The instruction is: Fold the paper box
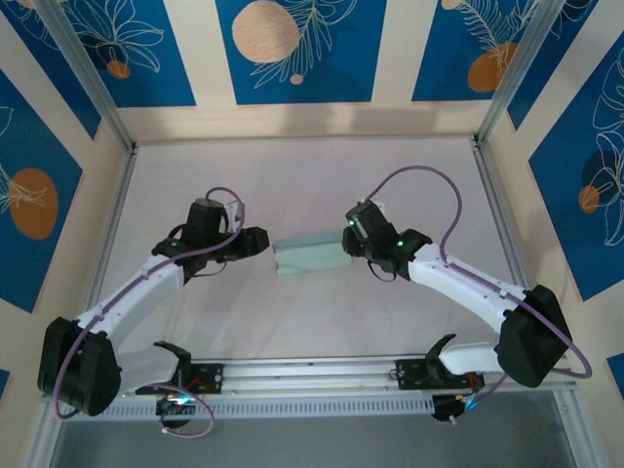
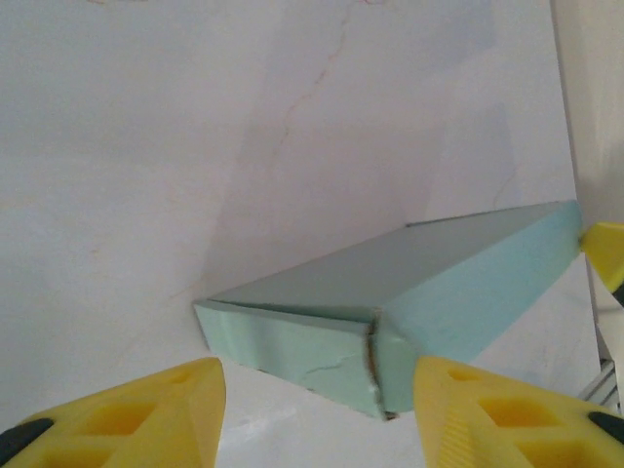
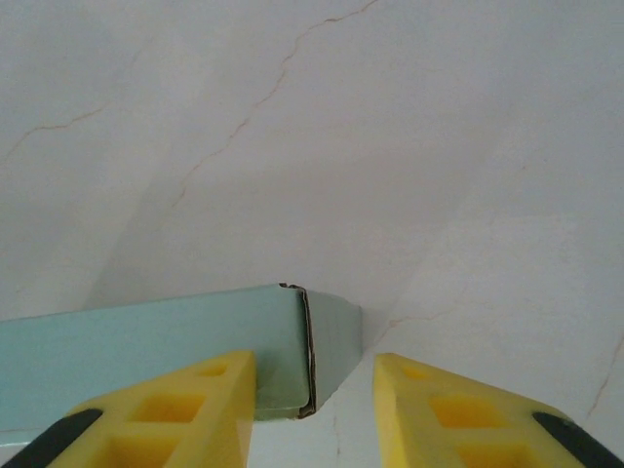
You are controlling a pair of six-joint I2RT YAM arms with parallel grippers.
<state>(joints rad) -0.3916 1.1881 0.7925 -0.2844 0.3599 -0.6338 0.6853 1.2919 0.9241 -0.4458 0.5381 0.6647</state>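
Your table (image 1: 292, 175) is a pale, off-white surface with thin reddish hairline veins (image 3: 290, 57) running across it and soft shadows from the arms. It is closed in on three sides by walls (image 1: 292, 49) of cream stripes and blue panels printed with white leaf outlines and orange discs. Bare metal posts (image 1: 88, 78) rise at the two far corners, and a metal rail (image 1: 312, 372) runs along the near edge between the arm bases.

The paper box (image 1: 310, 257) lies flat near the middle of the table, its long side running left to right. It reads pale green, a closed rectangular shape. In the left wrist view its near end (image 2: 292, 356) looks creased, with a rough seam at the corner.

Your left gripper (image 1: 255, 244) sits just beside the box's left end. Its yellow fingers (image 2: 146, 409) are spread apart and released, and that end of the box stands just ahead of the gap between them. You cannot tell whether either finger touches the card.

Your right gripper (image 1: 353, 244) is at the box's right end, also released. Its yellow fingers (image 3: 175, 400) are parted, and the box's corner (image 3: 302, 341) sits in the gap, close against the left-hand finger. In the left wrist view one yellow tip shows at the box's far end.
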